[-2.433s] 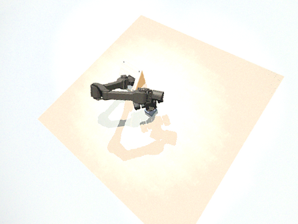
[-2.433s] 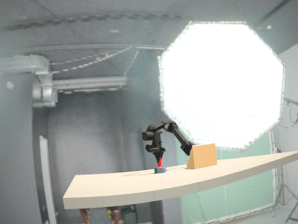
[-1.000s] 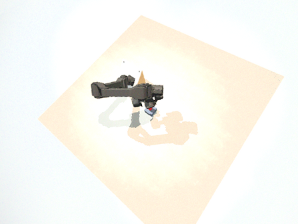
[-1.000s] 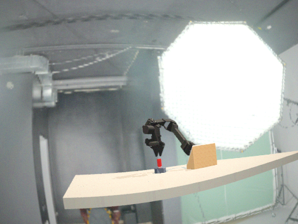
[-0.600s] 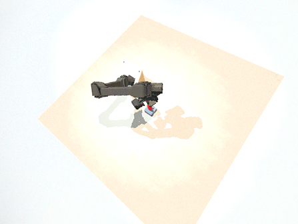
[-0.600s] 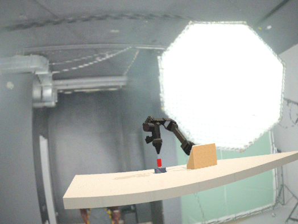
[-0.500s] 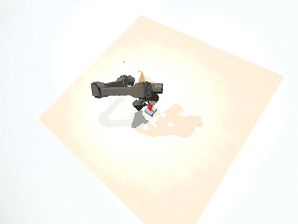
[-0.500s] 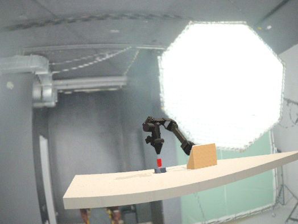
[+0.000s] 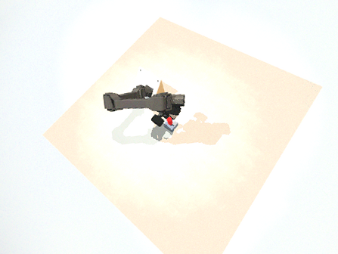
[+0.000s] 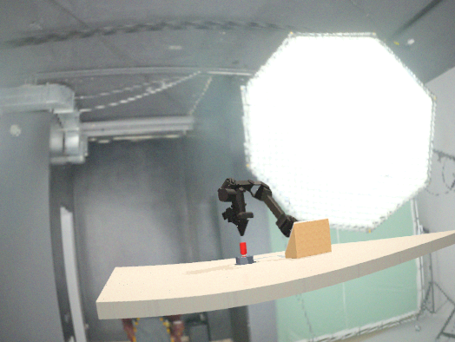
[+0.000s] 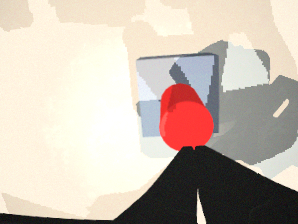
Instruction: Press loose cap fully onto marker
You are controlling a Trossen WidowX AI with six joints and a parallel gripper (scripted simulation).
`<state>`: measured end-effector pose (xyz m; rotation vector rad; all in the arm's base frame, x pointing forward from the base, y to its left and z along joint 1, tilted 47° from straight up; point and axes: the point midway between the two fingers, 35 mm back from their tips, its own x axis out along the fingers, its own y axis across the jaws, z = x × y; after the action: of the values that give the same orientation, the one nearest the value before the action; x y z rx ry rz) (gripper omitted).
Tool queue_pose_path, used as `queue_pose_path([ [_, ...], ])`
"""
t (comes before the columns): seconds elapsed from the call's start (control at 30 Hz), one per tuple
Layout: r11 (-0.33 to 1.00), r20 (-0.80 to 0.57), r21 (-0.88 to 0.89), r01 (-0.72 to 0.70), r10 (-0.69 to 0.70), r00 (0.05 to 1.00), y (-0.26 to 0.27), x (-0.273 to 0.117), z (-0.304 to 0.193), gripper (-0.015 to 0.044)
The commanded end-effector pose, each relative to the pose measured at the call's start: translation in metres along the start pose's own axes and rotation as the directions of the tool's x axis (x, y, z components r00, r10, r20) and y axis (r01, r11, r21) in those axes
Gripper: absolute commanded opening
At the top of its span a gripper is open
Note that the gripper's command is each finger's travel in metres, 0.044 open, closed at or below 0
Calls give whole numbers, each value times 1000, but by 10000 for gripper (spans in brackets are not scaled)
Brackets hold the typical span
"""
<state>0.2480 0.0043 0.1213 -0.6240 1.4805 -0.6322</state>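
The red cap (image 9: 170,121) (image 10: 243,248) (image 11: 186,125) stands upright over the marker in the blue-grey holder block (image 9: 171,126) (image 10: 244,260) (image 11: 151,120). The cap hides most of the marker; a thin pale bit shows under it in the exterior view. Whether the cap is fully seated cannot be told. My gripper (image 10: 241,234) (image 11: 193,156) is shut with nothing between its fingers. It points down and hangs a little above the cap, apart from it in the exterior view. In the wrist view the fingertips overlap the near edge of the cap's top.
A tan wedge-shaped block (image 9: 160,88) (image 10: 313,239) stands on the table (image 9: 241,196) (image 10: 174,299), near the arm's base. The arm reaches over from that side, and its shadow falls around the holder block.
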Motion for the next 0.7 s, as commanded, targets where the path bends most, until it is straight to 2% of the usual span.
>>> queue_pose_path([
  [0.0, 1000, 3, -8, 3, -3, 1000, 0, 1, 0, 0],
  [0.67, 1000, 3, -7, 3, -3, 1000, -1, 29, 0, 0],
])
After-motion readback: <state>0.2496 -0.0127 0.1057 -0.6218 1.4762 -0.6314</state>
